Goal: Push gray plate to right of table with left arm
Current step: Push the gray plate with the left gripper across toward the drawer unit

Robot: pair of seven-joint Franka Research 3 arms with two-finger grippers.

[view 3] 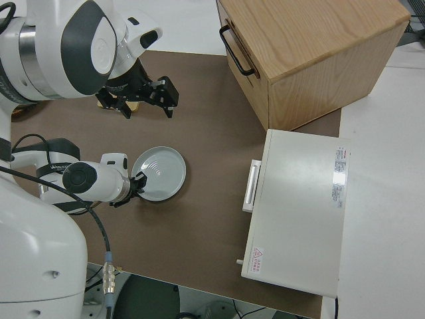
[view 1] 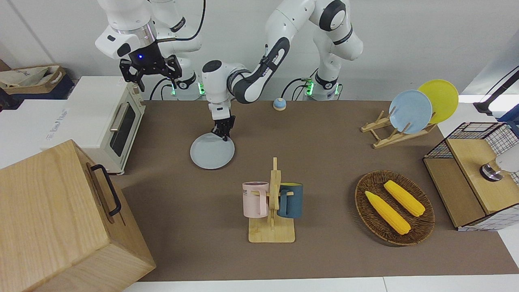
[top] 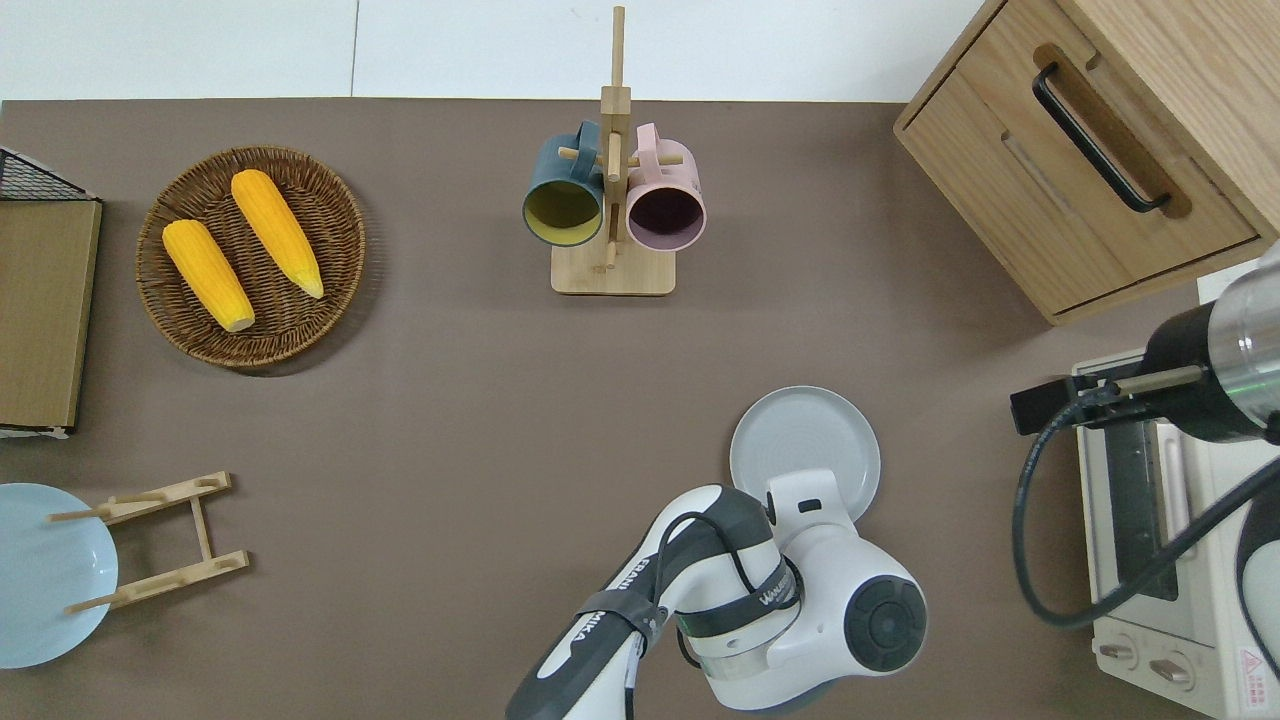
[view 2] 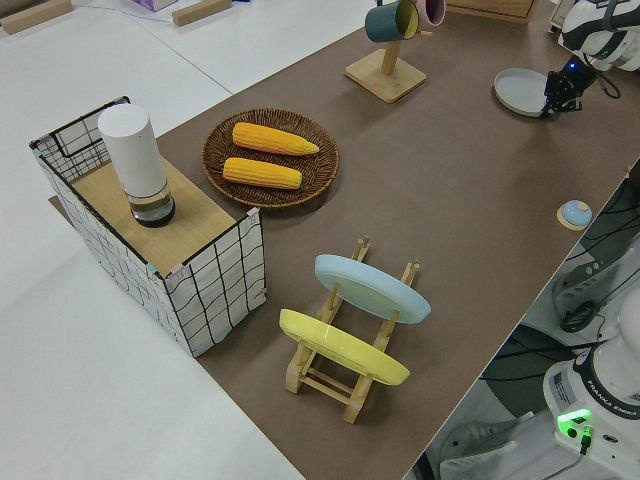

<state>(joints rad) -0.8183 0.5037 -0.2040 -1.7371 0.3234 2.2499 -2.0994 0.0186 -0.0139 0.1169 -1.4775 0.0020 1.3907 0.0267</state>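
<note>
**Ana:** Three plates in all, but only one lies flat: the gray plate (view 1: 212,151) sits on the table (view 1: 324,162) toward the right arm's end, nearer to the robots than the mug stand (view 1: 272,211) and near the toaster oven (view 1: 106,121).

**Ben:** Why is the left arm reaching across like that?

**Ana:** Its left gripper (view 1: 224,130) is down at the plate's rim on the side nearest the robots. I judge that contact is for shoving, not lifting, since a low shallow plate slides easily on cloth. The fingers look narrow and close together, with nothing clamped between them.

**Ben:** And the other arm?

**Ana:** Parked, its right gripper (view 1: 151,69) spread wide and carrying nothing.

**Ben:** The other two plates?

**Ana:** The sky-blue plate (view 1: 410,111) and the yellow plate (view 1: 438,100) stand on edge in the wooden rack (view 1: 389,134) at the left arm's end, well apart from the work.

**Ben:** Count the rest.

**Ana:** Two mugs on the stand, a pink mug (view 1: 255,198) and a dark blue mug (view 1: 290,200). Two corn cobs (view 1: 395,206) in one wicker basket (view 1: 365,202). One wooden cabinet (view 1: 61,219), one wire crate (view 1: 474,174) with a white cylinder (view 2: 136,162) on it, one small bell (view 1: 279,104).
</note>
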